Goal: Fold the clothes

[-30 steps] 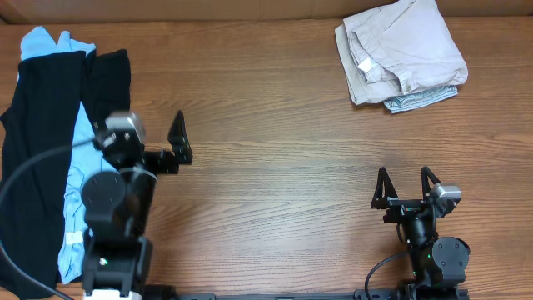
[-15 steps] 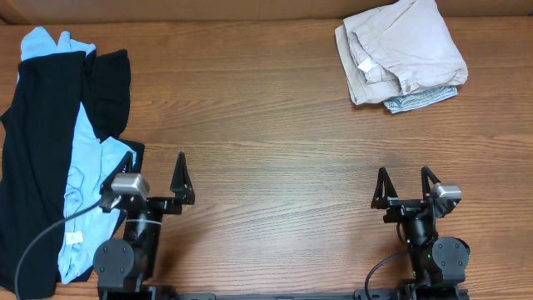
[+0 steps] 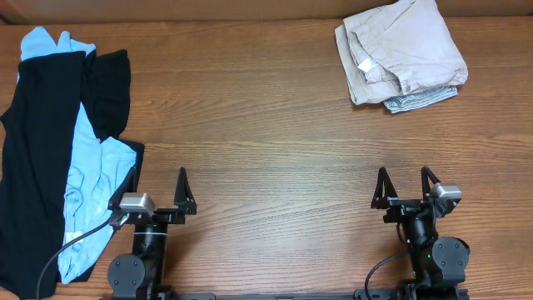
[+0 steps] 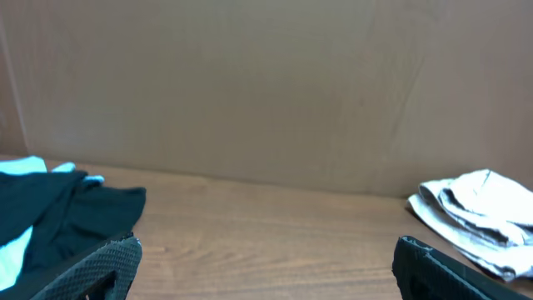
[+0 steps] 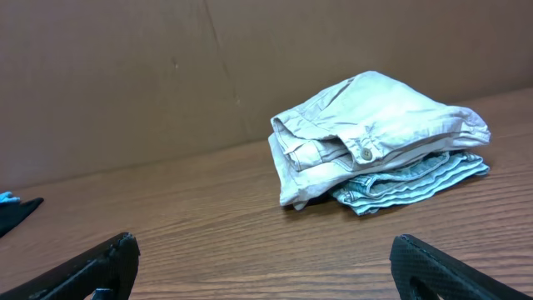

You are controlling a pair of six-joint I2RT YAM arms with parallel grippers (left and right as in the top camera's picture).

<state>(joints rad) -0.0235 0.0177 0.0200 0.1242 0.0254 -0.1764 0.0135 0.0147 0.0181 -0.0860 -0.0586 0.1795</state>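
A heap of unfolded clothes lies at the table's left: a black garment (image 3: 37, 142) over a light blue one (image 3: 83, 179); both also show in the left wrist view (image 4: 58, 212). A folded pile, beige trousers (image 3: 404, 46) on a striped green-white cloth (image 3: 420, 98), sits at the far right and shows in the right wrist view (image 5: 366, 137). My left gripper (image 3: 158, 185) is open and empty at the front left, beside the blue garment. My right gripper (image 3: 406, 185) is open and empty at the front right.
A brown cardboard wall (image 4: 266, 83) backs the wooden table (image 3: 266, 142). The folded pile shows at the right edge of the left wrist view (image 4: 479, 217).
My left arm has drawn back from beside the clothes heap to the table's front edge, gripper open throughout. The right arm has not moved.
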